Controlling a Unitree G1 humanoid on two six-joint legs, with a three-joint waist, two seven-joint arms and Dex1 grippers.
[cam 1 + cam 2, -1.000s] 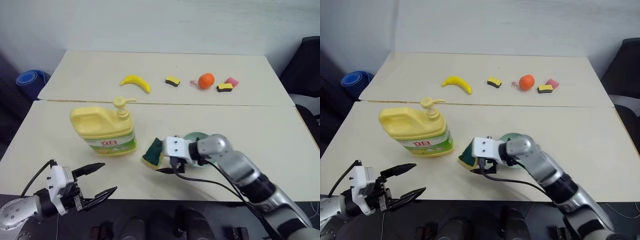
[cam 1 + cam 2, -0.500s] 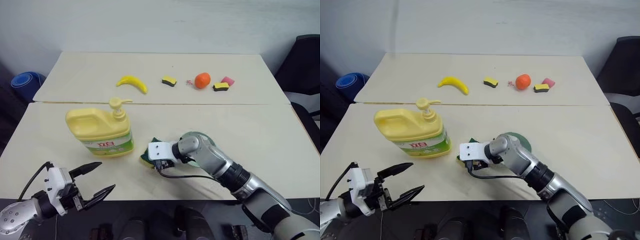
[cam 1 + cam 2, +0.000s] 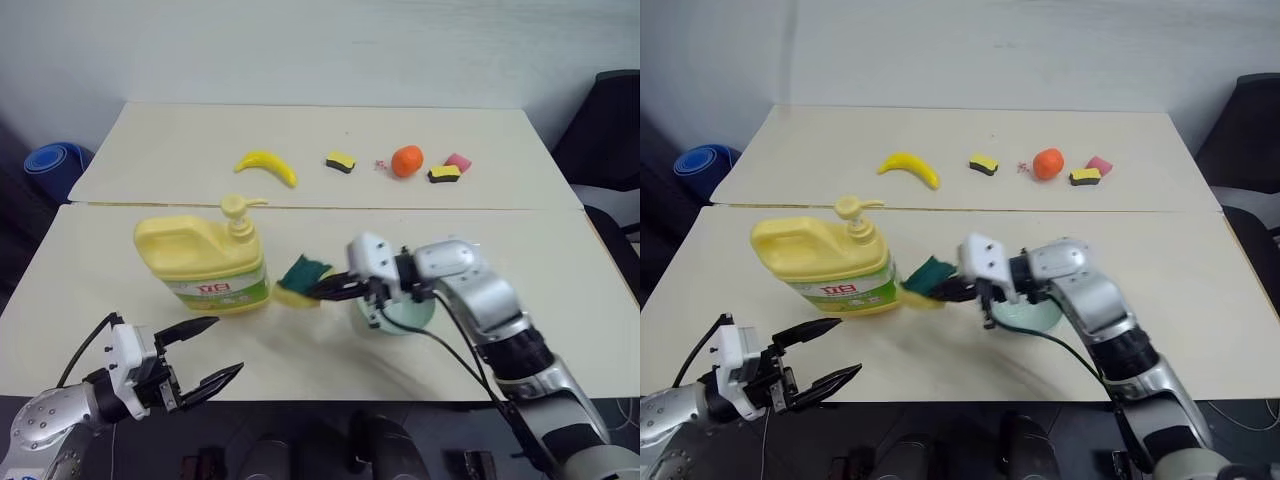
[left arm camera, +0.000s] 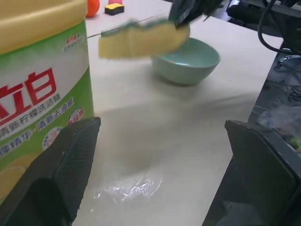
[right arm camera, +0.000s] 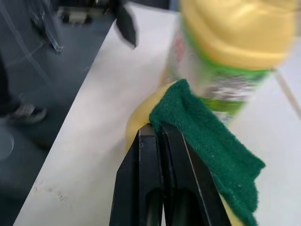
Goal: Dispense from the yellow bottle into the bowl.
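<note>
Sponge (image 3: 301,280) now lifted, pinched in right claw (image 3: 322,291).

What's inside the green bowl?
The bowl looks empty in the left wrist view: just its smooth pale inside. From the head views, the right gripper, shut on a sponge, and its arm cover part of the bowl.

yellow bottle (image 3: 203,264): smooth plastic, shiny paper label
bowl (image 4: 186,60): smooth, a bit shiny
sponge (image 5: 207,146): rough green top, soft yellow foam
table (image 3: 560,290): smooth, matt
</note>
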